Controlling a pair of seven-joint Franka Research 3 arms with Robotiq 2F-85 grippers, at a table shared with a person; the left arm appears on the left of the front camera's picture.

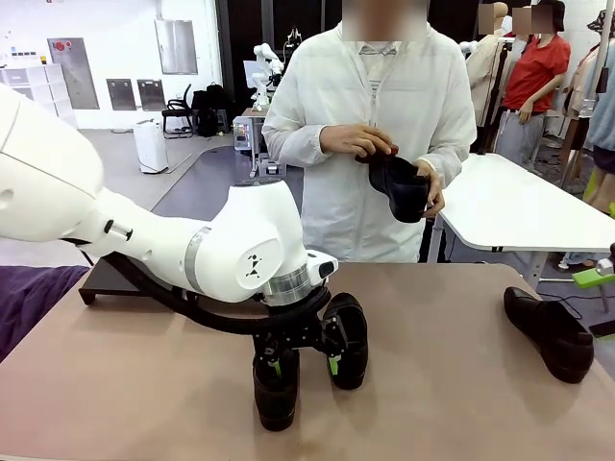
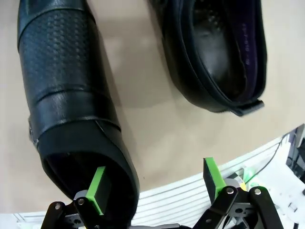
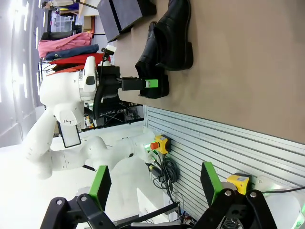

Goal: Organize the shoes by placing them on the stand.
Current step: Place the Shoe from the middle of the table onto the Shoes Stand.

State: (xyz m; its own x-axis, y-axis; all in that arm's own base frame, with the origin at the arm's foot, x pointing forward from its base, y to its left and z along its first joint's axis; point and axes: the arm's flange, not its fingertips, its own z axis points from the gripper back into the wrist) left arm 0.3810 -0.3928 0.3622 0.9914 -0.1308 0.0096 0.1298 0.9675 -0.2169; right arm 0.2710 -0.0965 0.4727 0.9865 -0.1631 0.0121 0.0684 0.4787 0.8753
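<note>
left end effector [image 1: 306,366] | jaws apart | astride shoe [image 1: 276,396] collar

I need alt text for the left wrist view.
The open left gripper hangs over a black perforated dress shoe, one green pad at its heel opening. A second shoe lies beside it on the tan table.

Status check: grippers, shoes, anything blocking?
Left gripper open, one finger inside near shoe. Right gripper open, beyond table edge. Second shoe close alongside; person's hand holds third shoe.
</note>
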